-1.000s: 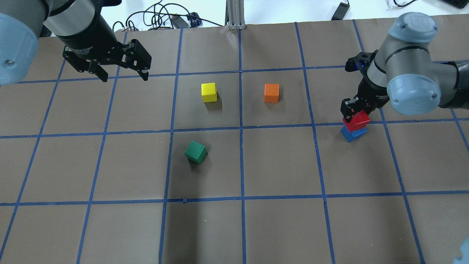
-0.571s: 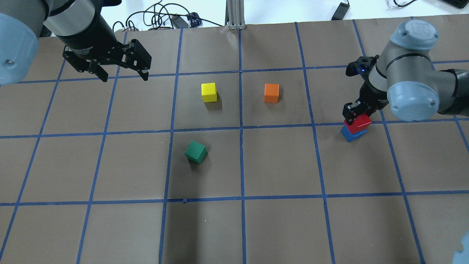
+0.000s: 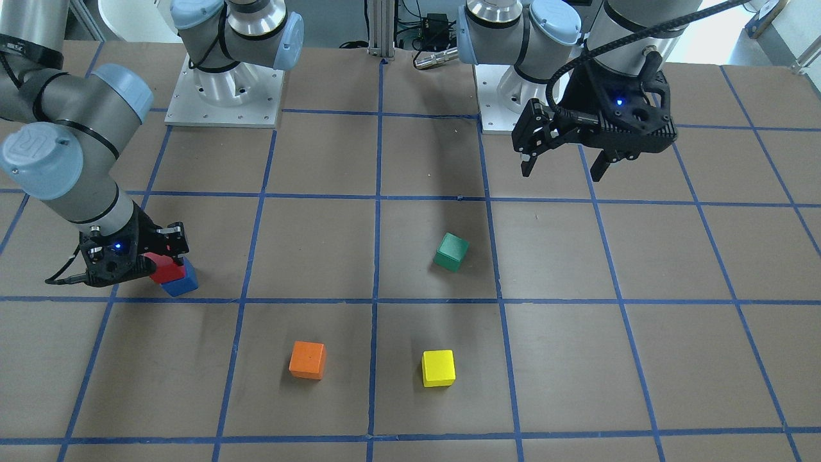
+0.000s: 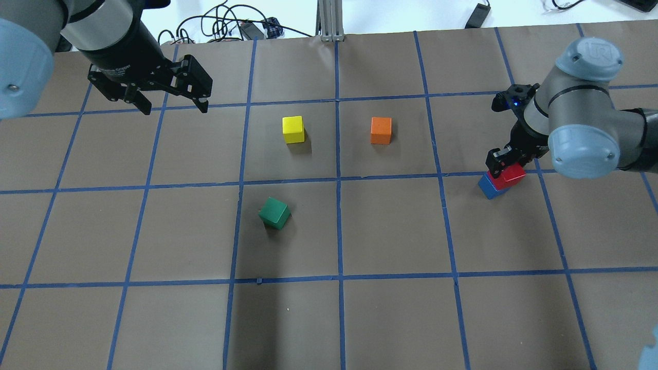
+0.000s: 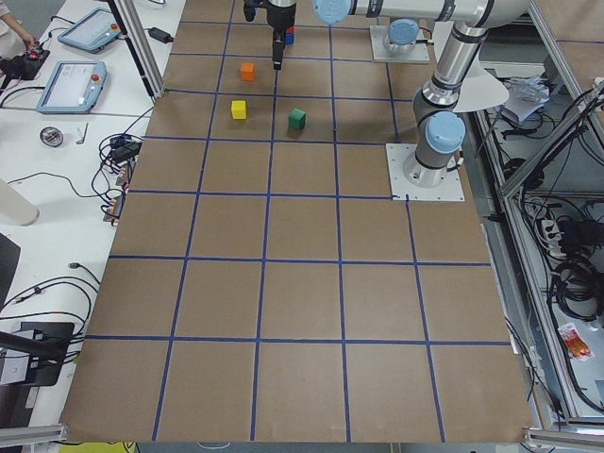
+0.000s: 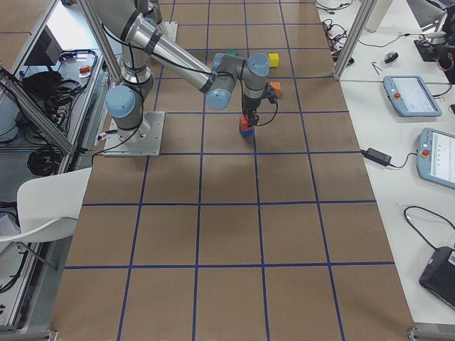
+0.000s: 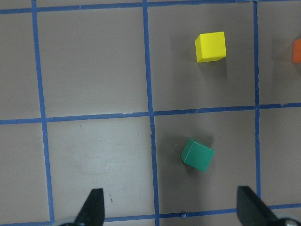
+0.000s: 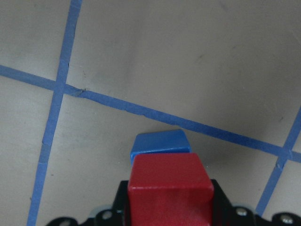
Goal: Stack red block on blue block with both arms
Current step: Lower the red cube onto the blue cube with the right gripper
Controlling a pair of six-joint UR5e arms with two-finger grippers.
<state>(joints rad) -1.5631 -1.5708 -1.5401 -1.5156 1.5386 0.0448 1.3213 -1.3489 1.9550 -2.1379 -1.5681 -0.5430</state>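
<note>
The red block (image 4: 512, 173) is held in my right gripper (image 4: 506, 167), which is shut on it. It sits low over the blue block (image 4: 490, 188), shifted slightly off it, and I cannot tell whether they touch. In the right wrist view the red block (image 8: 169, 181) covers most of the blue block (image 8: 159, 141). In the front view the red block (image 3: 168, 269) and the blue block (image 3: 183, 283) are at the left, by the right gripper (image 3: 157, 260). My left gripper (image 4: 175, 105) is open and empty, raised over the far left of the table.
A yellow cube (image 4: 293, 129) and an orange cube (image 4: 381, 130) stand mid-table toward the far side. A green cube (image 4: 274, 213) lies turned, nearer the robot. The left wrist view shows the green cube (image 7: 197, 154) and the yellow cube (image 7: 210, 46) below the open fingers.
My right gripper has come down with the red block, closer onto the blue block, and the arm has shifted slightly right. The left arm has not moved.
</note>
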